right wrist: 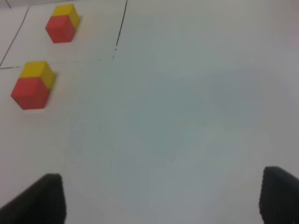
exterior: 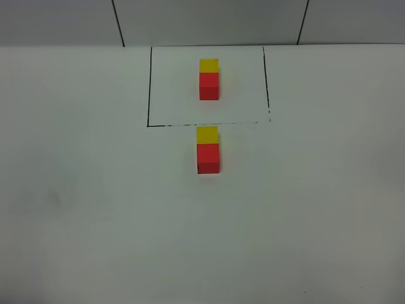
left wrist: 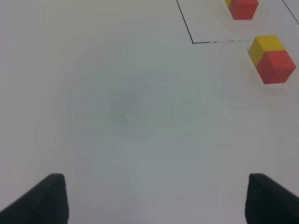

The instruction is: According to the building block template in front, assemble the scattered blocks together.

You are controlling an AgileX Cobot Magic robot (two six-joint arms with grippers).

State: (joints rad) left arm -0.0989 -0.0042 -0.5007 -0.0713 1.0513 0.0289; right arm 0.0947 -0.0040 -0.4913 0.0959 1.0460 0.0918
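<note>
The template's yellow cube (exterior: 209, 65) and red cube (exterior: 209, 85) sit joined inside the black drawn rectangle (exterior: 149, 88) at the table's back. Just in front of the rectangle, the loose yellow cube (exterior: 207, 134) touches the loose red cube (exterior: 208, 158), yellow at the back. Both pairs also show in the left wrist view, loose yellow (left wrist: 266, 44) and loose red (left wrist: 276, 66), and in the right wrist view, loose yellow (right wrist: 37, 69) and loose red (right wrist: 30, 92). My left gripper (left wrist: 154, 200) and right gripper (right wrist: 163, 198) are open and empty, each well away from the cubes. Neither shows in the exterior view.
The white table (exterior: 95, 221) stretches around the cubes. A grey panelled wall (exterior: 209, 22) rises behind its back edge.
</note>
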